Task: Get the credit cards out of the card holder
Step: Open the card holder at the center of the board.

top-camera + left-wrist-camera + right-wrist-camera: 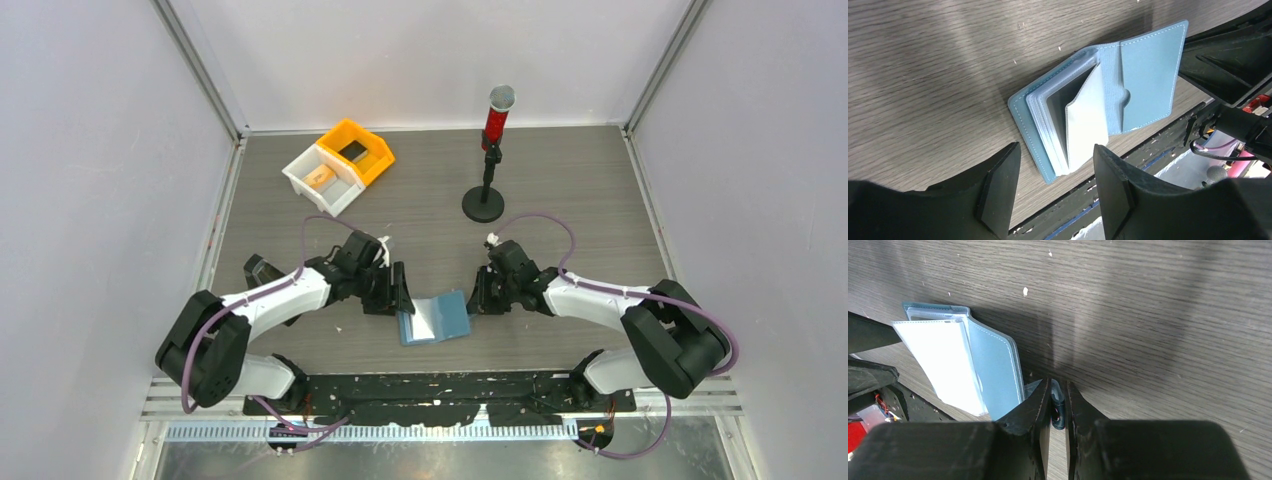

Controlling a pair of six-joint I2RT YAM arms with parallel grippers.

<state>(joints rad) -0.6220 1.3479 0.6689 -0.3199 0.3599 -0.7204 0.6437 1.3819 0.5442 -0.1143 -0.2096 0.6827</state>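
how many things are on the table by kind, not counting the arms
bins: 2, orange bin and white bin
cards: 2, dark card in the orange bin, tan card in the white bin
wallet: 1
mic: 1
black thing by the left arm: 1
total: 7

- The card holder [436, 318] lay open between the left gripper [400, 297] and the right gripper [478, 296].
- A dark card [352, 150] sat in the orange bin [379, 163].
- A tan card [321, 177] sat in the white bin [299, 177].
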